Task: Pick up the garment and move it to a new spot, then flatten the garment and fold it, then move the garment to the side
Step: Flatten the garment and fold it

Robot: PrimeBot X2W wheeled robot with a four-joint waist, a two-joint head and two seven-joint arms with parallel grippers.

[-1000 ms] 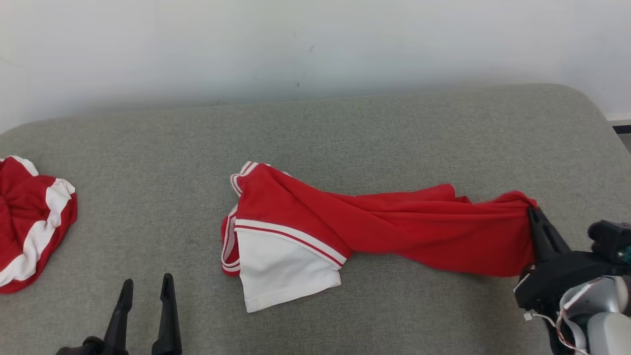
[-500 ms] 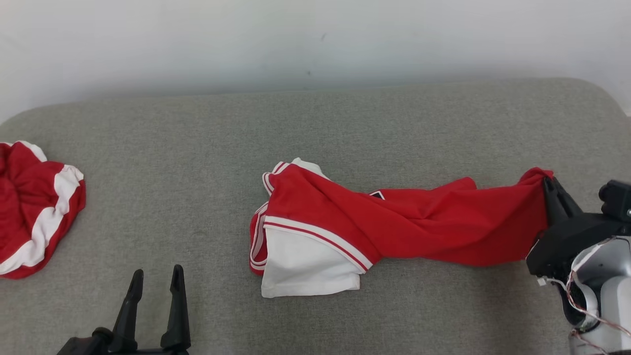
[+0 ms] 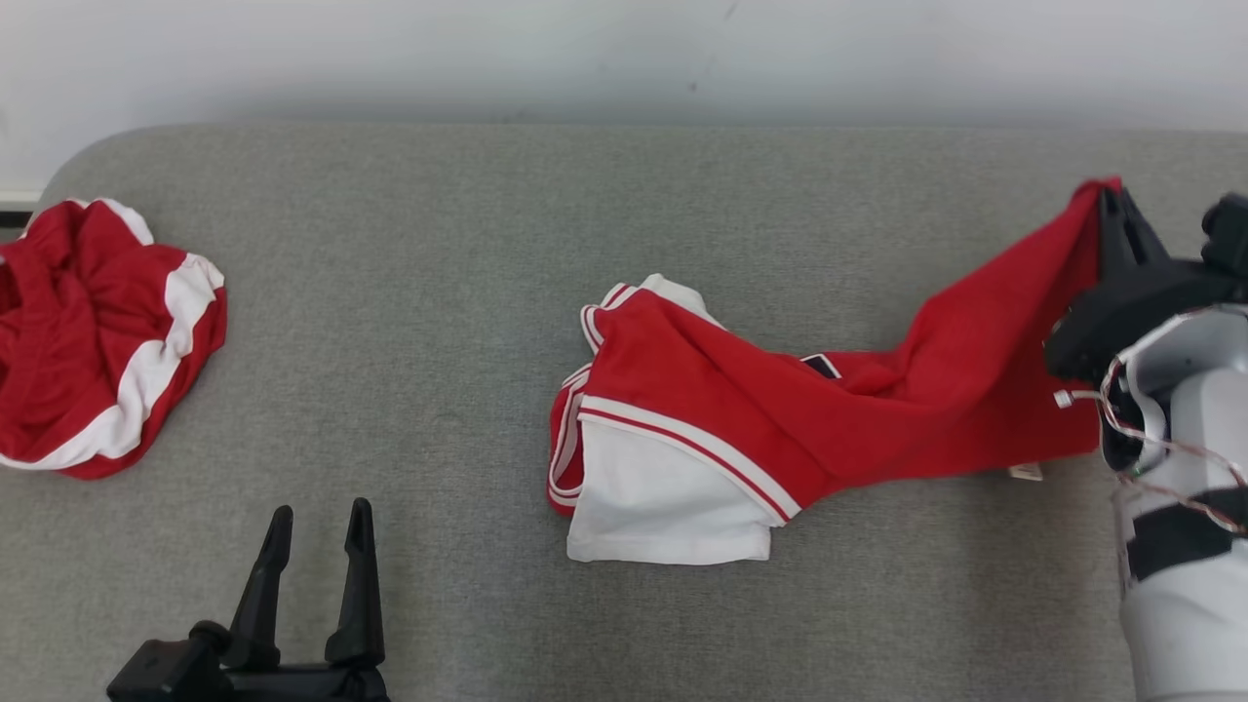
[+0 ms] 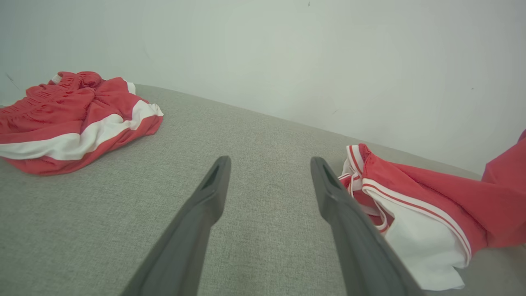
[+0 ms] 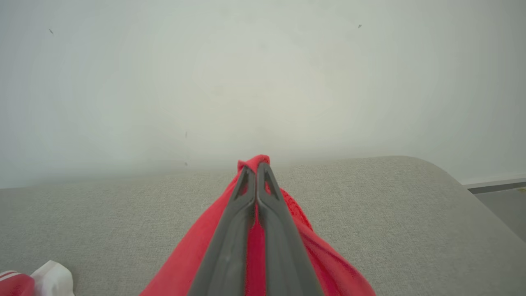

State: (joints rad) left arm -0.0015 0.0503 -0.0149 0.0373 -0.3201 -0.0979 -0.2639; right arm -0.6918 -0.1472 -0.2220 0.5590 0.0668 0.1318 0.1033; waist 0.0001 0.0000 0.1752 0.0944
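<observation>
Far left: second red-white heap (image 3: 97, 341), well apart, not my concern. Lower left: my left gripper (image 3: 322, 509), fingers spread wide, empty, above grey cushion (image 3: 439, 244). Centre: garment (image 3: 780, 419), long axis running left to right, white-trimmed end lying on cushion, ahead and right of left gripper (left arm nearer that end). Far right: my right gripper (image 3: 1114, 200) pinched tight on red end, raised off cushion. Judgement: pull goes toward the back of the cushion, across axis; low end likely drags.

Garment (image 3: 858, 409) red, white panel, striped trim; pile (image 3: 88, 331) red, white band; surface (image 3: 409, 292) grey.
</observation>
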